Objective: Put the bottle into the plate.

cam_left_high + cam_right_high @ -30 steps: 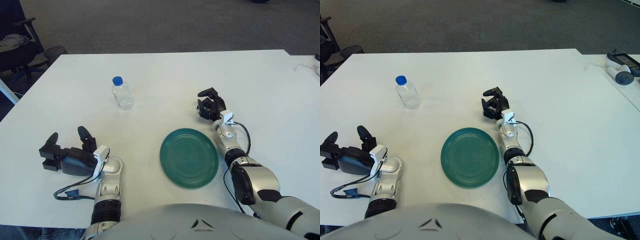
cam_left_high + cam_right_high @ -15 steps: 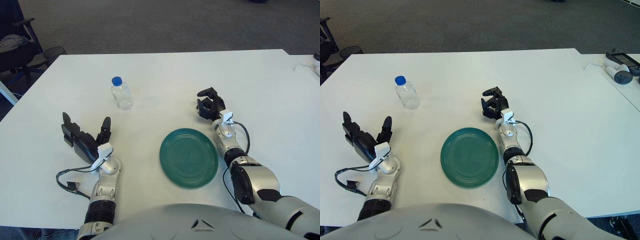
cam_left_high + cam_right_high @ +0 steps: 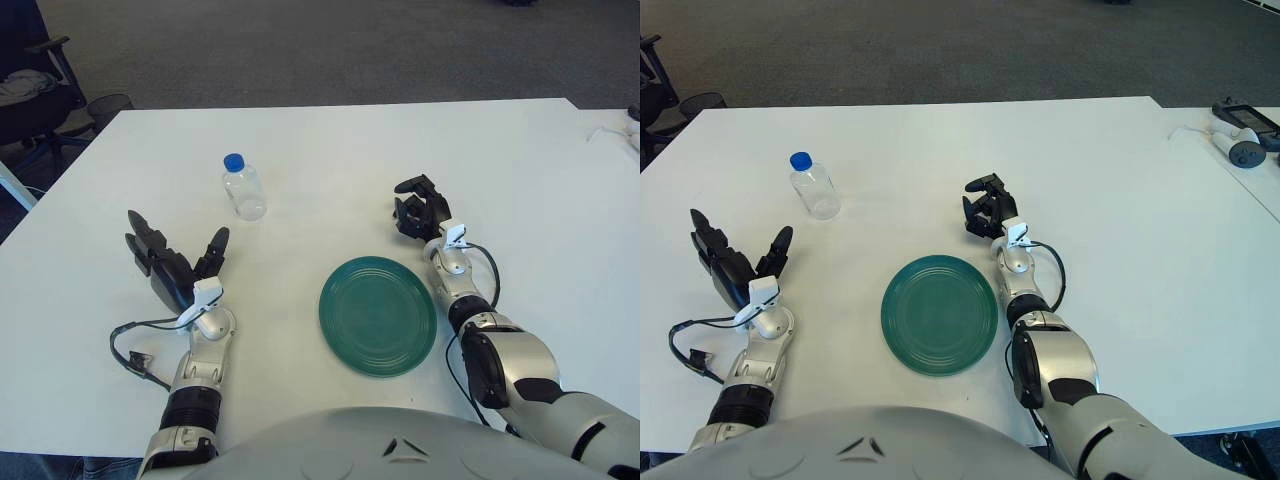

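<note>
A small clear bottle with a blue cap stands upright on the white table, left of centre. A dark green plate lies nearer me, right of centre, with nothing on it. My left hand is at the near left, well short of the bottle, wrist turned up and fingers spread, holding nothing. My right hand shows just beyond the plate's far right rim, fingers curled with nothing in them.
A black office chair stands past the table's far left corner. Small white devices lie on a neighbouring surface at the far right. A black cable loops on the table beside my left forearm.
My left hand has swung from lying sideways to pointing forward, fingers spread, and crept a little toward the bottle. Right hand, bottle and plate have not moved.
</note>
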`<state>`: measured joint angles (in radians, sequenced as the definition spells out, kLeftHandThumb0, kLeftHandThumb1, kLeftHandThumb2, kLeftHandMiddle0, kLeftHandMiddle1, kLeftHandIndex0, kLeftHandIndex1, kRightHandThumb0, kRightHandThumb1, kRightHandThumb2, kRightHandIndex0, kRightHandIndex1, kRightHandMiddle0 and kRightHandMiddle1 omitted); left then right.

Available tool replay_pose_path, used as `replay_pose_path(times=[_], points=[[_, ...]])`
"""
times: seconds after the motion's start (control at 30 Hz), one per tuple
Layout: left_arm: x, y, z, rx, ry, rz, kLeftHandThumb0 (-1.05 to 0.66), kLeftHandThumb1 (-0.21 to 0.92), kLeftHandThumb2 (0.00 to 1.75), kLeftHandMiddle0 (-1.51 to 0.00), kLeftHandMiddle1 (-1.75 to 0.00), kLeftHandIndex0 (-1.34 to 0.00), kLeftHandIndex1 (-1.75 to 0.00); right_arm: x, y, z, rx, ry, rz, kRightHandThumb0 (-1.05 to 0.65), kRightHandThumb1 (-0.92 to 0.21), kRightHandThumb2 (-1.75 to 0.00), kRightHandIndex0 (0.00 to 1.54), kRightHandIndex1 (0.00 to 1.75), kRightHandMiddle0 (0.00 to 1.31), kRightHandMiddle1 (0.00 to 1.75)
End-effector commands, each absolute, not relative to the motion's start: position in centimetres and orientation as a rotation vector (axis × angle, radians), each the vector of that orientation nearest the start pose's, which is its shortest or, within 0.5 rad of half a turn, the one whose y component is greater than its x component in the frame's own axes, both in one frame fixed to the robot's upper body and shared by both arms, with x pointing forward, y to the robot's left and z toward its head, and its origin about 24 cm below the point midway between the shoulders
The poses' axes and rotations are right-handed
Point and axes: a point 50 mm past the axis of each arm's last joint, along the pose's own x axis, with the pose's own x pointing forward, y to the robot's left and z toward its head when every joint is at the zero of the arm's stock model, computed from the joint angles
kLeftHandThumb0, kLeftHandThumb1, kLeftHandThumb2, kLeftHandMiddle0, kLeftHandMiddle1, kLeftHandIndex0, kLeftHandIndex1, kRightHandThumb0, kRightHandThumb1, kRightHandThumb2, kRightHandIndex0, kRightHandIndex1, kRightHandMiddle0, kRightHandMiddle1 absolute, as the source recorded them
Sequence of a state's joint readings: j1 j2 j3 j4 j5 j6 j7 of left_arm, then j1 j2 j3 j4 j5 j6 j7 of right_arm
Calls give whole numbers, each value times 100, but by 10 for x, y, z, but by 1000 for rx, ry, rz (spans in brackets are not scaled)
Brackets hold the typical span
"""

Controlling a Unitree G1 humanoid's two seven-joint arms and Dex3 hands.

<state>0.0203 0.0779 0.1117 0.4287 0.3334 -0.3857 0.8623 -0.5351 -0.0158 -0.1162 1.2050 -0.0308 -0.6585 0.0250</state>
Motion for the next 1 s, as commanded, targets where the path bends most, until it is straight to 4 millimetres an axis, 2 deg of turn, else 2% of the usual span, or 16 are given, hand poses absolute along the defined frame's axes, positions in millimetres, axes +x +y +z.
replay_pose_path(times=[0.0,0.47,0.73,0.97], points=[[196,220,-45,417,89,786,-105,88,4,0,0,0,0,252,-134,-89,0,470,62,0,-54,-96,53,165,37,153],[217,219,-41,360,55,772,-105,88,3,0,0,0,0,252,-133,-89,4,463,62,0,-53,-96,53,165,38,152],[236,223,-36,357,65,695,-105,87,2,0,0,0,0,252,-134,-90,15,475,63,0,-56,-93,51,166,37,151],[244,225,-36,377,63,647,-105,86,1,0,0,0,0,252,-133,-89,6,464,66,0,-56,-92,51,165,37,151]])
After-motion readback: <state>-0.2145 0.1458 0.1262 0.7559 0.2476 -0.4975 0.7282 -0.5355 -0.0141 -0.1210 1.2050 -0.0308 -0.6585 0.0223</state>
